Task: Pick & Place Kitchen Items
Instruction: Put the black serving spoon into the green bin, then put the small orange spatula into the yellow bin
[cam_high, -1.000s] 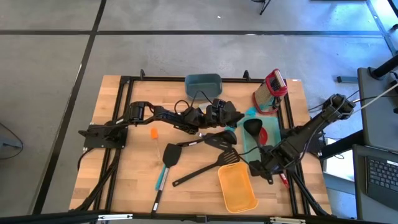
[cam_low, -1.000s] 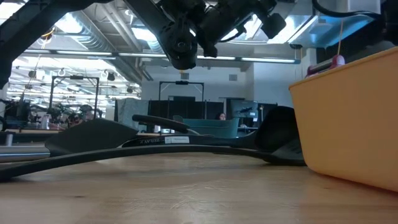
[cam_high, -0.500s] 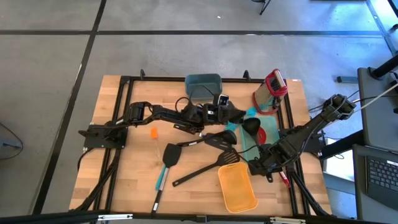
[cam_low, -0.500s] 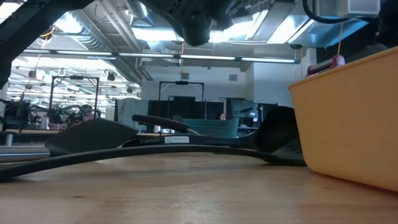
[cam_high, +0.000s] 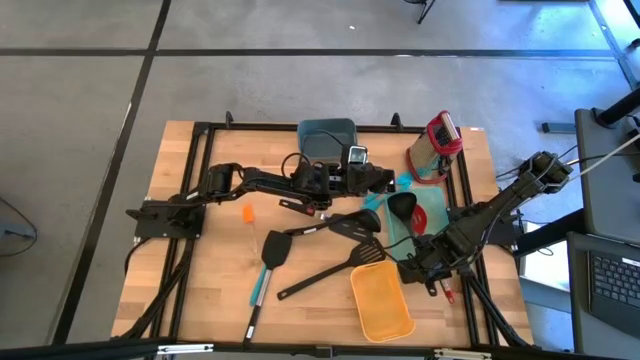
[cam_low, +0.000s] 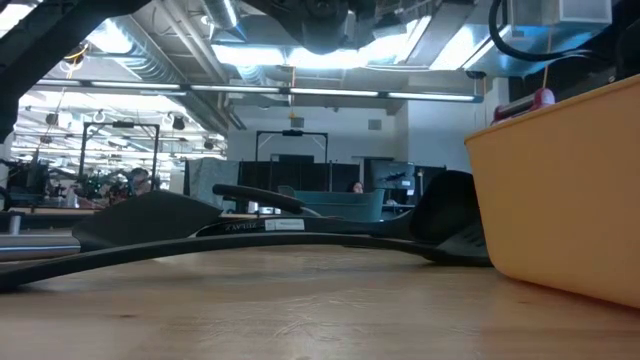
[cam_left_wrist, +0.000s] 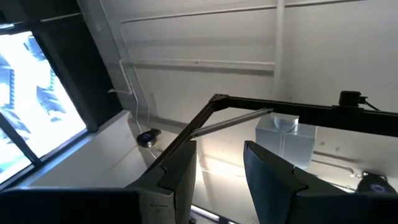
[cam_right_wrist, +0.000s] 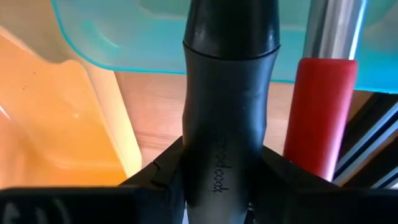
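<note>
Currently my right tool (cam_high: 432, 268), lower right of the high view, has its fingers closed around a black ladle handle (cam_right_wrist: 227, 118), beside a red handle (cam_right_wrist: 317, 112) and the orange bin (cam_high: 381, 302). Ladle bowl (cam_high: 404, 204) sits over the teal tray (cam_high: 398, 228). Left tool (cam_high: 378, 178) hangs raised at centre, fingers parted on nothing. Other utensils (cam_high: 325, 272) lie mid-tabletop. Risk, as I judge it: lifting could drag the red handle along or catch the bin's edge.

Wooden table (cam_high: 200, 290) under scattered utensils (cam_high: 322, 273), orange bin (cam_high: 381, 302)
</note>
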